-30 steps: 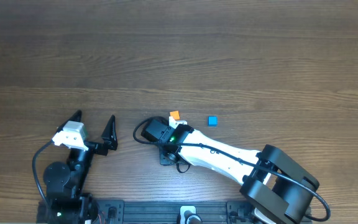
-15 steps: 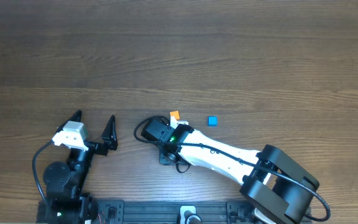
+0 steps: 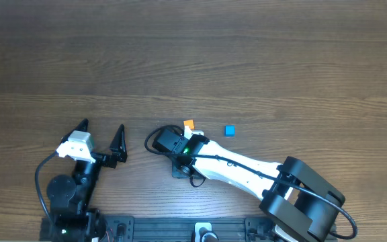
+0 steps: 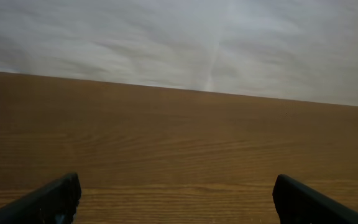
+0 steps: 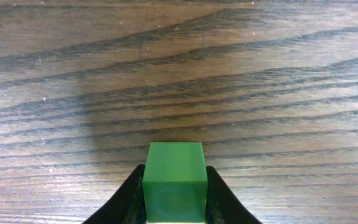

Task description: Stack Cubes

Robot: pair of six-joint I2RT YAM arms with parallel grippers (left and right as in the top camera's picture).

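Cubes, three: one green cube (image 5: pixel 173 171), lower centre of the right wrist view; one orange cube (image 3: pixel 189 124) and one blue cube (image 3: pixel 229 130), mid-frame of the top view. Grippers, two: left gripper (image 3: pixel 102 126), right gripper (image 5: pixel 174 188). Wooden table (image 3: pixel 193 54), one.

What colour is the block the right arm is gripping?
The block is green, clearest in the right wrist view.

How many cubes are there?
3: green cube held by the right gripper, orange cube on the table by its wrist, blue cube farther right. The arm may hide more.
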